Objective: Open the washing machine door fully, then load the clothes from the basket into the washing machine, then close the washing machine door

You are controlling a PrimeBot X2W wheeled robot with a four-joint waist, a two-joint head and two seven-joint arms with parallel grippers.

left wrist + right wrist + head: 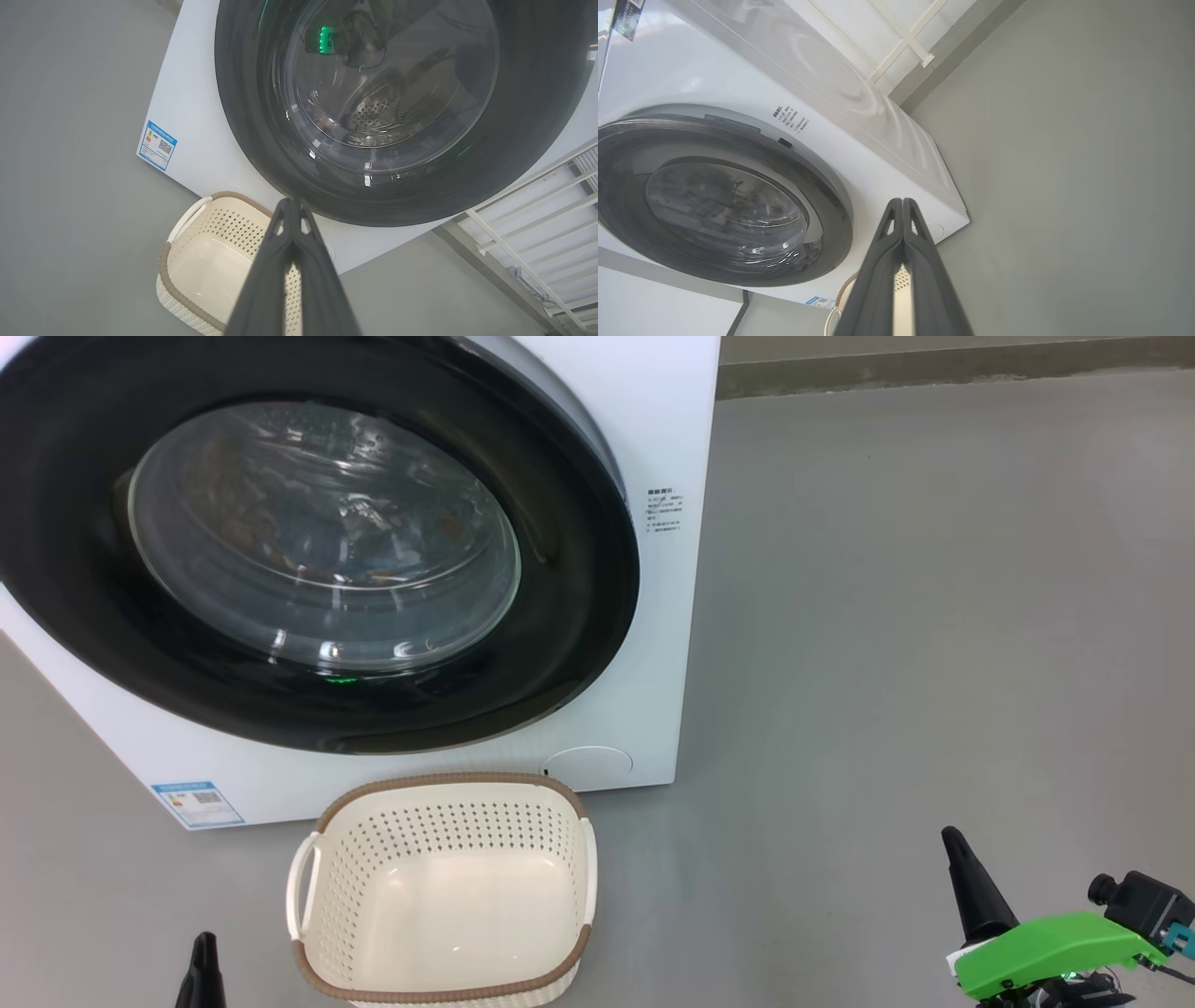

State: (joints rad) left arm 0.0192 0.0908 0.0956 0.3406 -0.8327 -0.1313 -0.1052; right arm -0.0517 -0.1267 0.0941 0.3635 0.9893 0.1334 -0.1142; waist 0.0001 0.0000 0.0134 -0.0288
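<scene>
Head view looked down on the washing machine (677, 429), its round door (569, 644) lying flat against the white front. Behind the bulging glass I made out brown-flecked shapes, but I could not tell whether they were the clothes. The basket (448, 778) stood on the grey floor (934, 616) just before the machine, below the door, with its bare cream bottom showing. A blue label (198, 803) sat at the machine's lower corner. My left gripper (203, 971) poked up at the bottom edge beside the basket's handle, and my right gripper (966, 877) rose well off to the other side; both showed as single dark points.

Left wrist view had my left gripper (290, 205) with its fingers pressed together and gripping nothing, hanging over the basket (161, 270). Beyond it was the door (243, 116), through which the perforated drum (373, 114) showed, along with a green glint (324, 39).

Right wrist view showed my right gripper (902, 205) likewise pinched to a point and holding nothing, aimed at the machine's (878, 154) lower corner beside the door (831, 219). A strip of basket (902, 282) peeked between the fingers.
</scene>
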